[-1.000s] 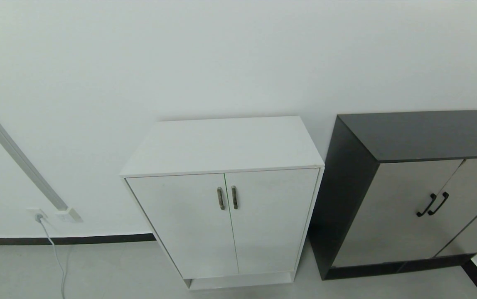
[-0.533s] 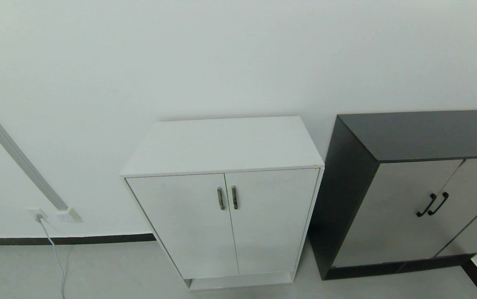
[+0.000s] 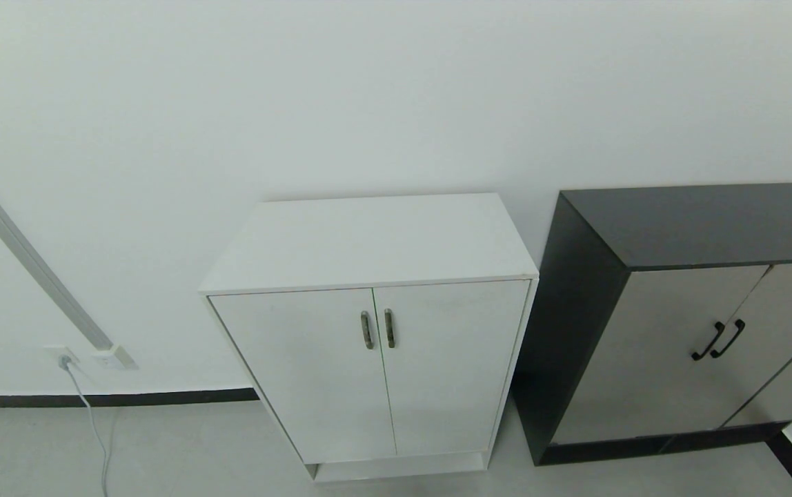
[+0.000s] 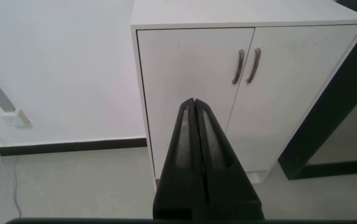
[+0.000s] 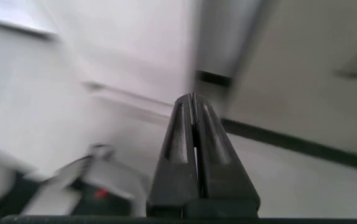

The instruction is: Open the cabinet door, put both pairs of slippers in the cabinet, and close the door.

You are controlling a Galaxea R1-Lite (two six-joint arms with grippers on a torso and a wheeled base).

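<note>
A white two-door cabinet stands against the wall with both doors closed. Its two vertical metal handles sit side by side at the middle seam. In the left wrist view my left gripper is shut with nothing in it, held some way in front of the cabinet and pointing at the left door below the handles. My right gripper is shut and empty, facing a blurred stretch of floor and wall with a dark baseboard.
A black cabinet with pale doors and black handles stands directly right of the white one. A slanted cable duct runs down the wall to a socket with a cord hanging to the floor at left.
</note>
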